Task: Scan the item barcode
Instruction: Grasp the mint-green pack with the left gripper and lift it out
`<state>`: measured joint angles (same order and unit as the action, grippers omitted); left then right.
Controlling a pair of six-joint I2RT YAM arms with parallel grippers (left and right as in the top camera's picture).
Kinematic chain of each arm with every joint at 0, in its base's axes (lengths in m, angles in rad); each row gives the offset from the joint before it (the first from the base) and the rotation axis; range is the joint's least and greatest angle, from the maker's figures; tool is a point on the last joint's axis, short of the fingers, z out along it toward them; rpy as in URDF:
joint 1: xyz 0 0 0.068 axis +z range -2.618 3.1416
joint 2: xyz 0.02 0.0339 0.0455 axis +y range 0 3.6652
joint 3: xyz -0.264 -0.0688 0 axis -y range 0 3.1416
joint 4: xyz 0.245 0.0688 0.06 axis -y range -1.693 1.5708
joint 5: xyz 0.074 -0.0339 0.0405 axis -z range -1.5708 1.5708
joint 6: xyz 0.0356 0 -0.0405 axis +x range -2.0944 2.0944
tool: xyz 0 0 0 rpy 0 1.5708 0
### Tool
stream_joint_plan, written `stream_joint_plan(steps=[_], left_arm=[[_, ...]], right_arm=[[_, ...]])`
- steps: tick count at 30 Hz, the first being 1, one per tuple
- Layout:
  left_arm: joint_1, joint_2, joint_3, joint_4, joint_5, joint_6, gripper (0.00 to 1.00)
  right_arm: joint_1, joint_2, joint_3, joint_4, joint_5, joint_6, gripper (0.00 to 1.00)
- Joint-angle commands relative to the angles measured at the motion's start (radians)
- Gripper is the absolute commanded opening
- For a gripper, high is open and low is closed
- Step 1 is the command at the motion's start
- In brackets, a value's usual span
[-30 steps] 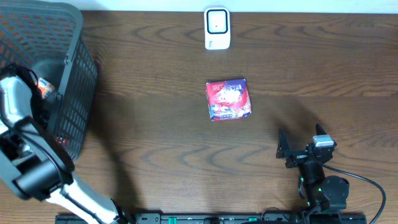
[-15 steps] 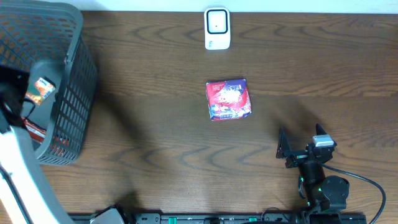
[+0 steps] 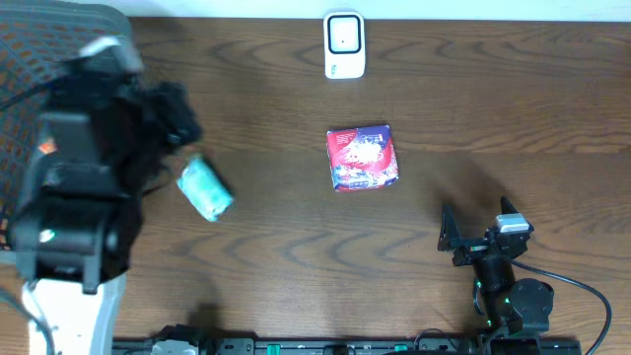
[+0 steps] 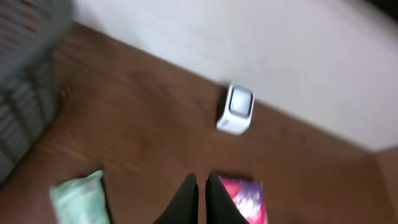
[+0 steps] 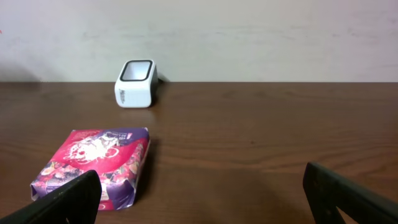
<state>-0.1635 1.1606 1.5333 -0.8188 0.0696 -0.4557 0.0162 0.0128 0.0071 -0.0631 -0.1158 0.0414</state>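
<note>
The pale green packet [image 3: 205, 189] is lying on the tabletop [image 3: 266, 247] beside your left hand [image 4: 200, 198] (fingers together, gripping nothing) — spread them, straddle it squarely, keeping its barcode facing the scanner [image 3: 344, 44]; your right hand [image 5: 205, 194] is sitting wide apart.

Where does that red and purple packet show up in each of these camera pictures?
Overhead: the red and purple packet lies near the middle of the picture.
Left wrist: it is cut off by the bottom edge, right of centre.
Right wrist: it sits at lower left.
Shared landmark: the white scanner stands above the packet in every picture.
</note>
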Motion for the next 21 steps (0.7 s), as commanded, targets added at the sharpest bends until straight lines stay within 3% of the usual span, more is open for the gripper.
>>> stream_joint_plan(steps=[1, 5, 7, 9, 12, 17, 21], left_arm=[[-0.074, 0.078, 0.008, -0.016, -0.083, 0.060, 0.07], [-0.105, 0.182, 0.008, -0.045, -0.086, 0.060, 0.11], [-0.105, 0.240, 0.008, -0.069, -0.105, 0.060, 0.37], [-0.105, 0.299, 0.008, -0.092, -0.188, 0.060, 0.44], [-0.105, 0.399, 0.008, -0.129, -0.324, 0.059, 0.66], [-0.105, 0.564, 0.008, -0.179, -0.352, 0.050, 0.78], [-0.105, 0.693, 0.008, -0.250, -0.432, -0.060, 0.81]], right_arm=[[0.004, -0.004, -0.001, -0.004, -0.006, 0.010, 0.99], [0.004, -0.004, -0.001, -0.004, -0.006, 0.010, 0.99], [0.004, -0.004, -0.001, -0.004, -0.006, 0.010, 0.99], [0.004, -0.004, -0.001, -0.004, -0.006, 0.010, 0.99], [0.004, -0.004, -0.001, -0.004, -0.006, 0.010, 0.99], [0.004, -0.004, -0.001, -0.004, -0.006, 0.010, 0.99], [0.004, -0.004, -0.001, -0.004, -0.006, 0.010, 0.99]])
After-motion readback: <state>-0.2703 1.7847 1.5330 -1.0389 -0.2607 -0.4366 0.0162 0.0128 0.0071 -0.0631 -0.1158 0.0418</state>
